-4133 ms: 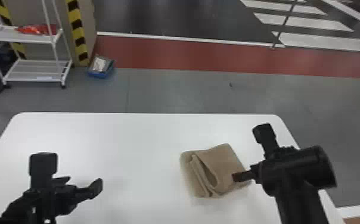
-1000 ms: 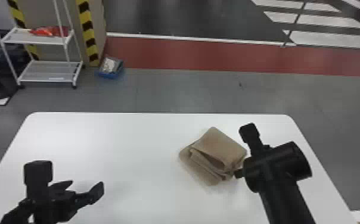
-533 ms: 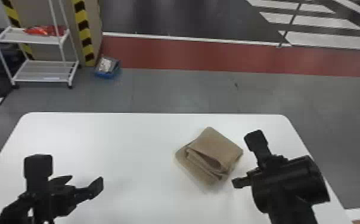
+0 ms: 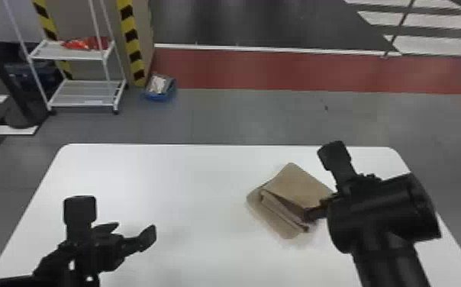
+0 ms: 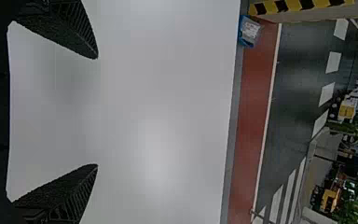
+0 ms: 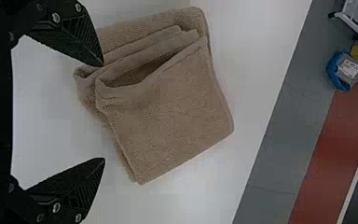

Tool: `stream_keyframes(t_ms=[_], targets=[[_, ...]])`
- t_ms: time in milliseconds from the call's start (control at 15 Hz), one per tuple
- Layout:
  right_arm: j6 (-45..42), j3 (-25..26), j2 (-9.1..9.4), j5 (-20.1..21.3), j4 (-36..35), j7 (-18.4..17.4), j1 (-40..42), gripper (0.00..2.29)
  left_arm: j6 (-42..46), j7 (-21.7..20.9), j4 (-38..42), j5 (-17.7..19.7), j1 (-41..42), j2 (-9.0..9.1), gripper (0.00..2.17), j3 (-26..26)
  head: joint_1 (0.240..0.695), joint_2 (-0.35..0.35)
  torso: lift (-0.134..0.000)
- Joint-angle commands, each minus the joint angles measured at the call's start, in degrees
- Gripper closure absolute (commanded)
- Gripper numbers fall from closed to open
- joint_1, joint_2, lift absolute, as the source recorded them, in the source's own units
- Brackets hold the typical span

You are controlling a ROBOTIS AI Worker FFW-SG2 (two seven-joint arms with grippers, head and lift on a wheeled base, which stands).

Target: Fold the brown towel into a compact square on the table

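Observation:
The brown towel (image 4: 298,183) lies folded in layers on the right half of the white table, turned at an angle, with an open fold facing the near side. My right gripper (image 4: 311,215) is above the towel's near right edge. In the right wrist view the towel (image 6: 168,116) lies beyond my right gripper (image 6: 104,112), whose fingers are wide apart; one fingertip overlaps the towel's folded corner. My left gripper (image 4: 132,232) stands over the table's left part, away from the towel. In the left wrist view my left gripper (image 5: 97,111) is open above bare tabletop.
The white table (image 4: 157,171) reaches across the view. Behind it on the floor stand a white shelf rack (image 4: 84,93) with a red item and a blue bin (image 4: 160,89). A red floor strip (image 4: 260,68) runs farther back.
Over the last second my right gripper moved off the towel's edge and then back left above it. Earlier the towel turned and shifted away from the near side. The left arm stayed put.

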State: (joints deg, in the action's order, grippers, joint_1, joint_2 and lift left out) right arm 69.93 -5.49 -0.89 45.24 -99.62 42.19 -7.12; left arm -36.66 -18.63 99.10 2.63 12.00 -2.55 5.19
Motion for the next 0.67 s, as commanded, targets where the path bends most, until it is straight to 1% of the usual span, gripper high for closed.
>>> stream_keyframes(t_ms=[0, 133, 267, 400, 533, 600], targets=[[0.52, -2.86, 0.27, 1.08, 5.49, -1.32, -3.96, 0.18, 0.31, -0.01, -0.22, 0.18, -0.05, 0.0, 0.04, 0.17, 0.695, -0.045, 0.0], [0.87, -5.14, 0.71, 1.17, 9.8, -2.55, -5.98, 0.18, 0.67, -0.01, -0.22, 0.27, 0.3, 0.0, 0.04, 0.61, 0.695, -0.036, 0.0], [0.52, -8.04, 0.94, 1.26, 13.76, -4.57, -6.59, 0.18, 0.84, -0.18, -0.22, 0.36, 0.57, 0.0, 0.04, 1.13, 0.695, -0.027, 0.0], [-0.01, -9.45, 0.94, 1.34, 16.57, -5.45, -7.56, 0.18, 0.84, -0.18, -0.13, 0.36, 0.83, 0.0, 0.04, 1.22, 0.695, -0.006, 0.0], [0.17, -11.38, 0.94, 1.69, 19.64, -7.21, -9.14, 0.18, 0.84, -0.27, -0.13, 0.36, 1.01, 0.0, 0.04, 1.4, 0.695, 0.003, 0.0], [0.17, -11.56, 0.94, 1.61, 21.31, -8.26, -10.02, 0.18, 0.84, -0.27, -0.22, 0.36, 1.01, 0.0, 0.04, 1.4, 0.695, 0.004, 0.0]])
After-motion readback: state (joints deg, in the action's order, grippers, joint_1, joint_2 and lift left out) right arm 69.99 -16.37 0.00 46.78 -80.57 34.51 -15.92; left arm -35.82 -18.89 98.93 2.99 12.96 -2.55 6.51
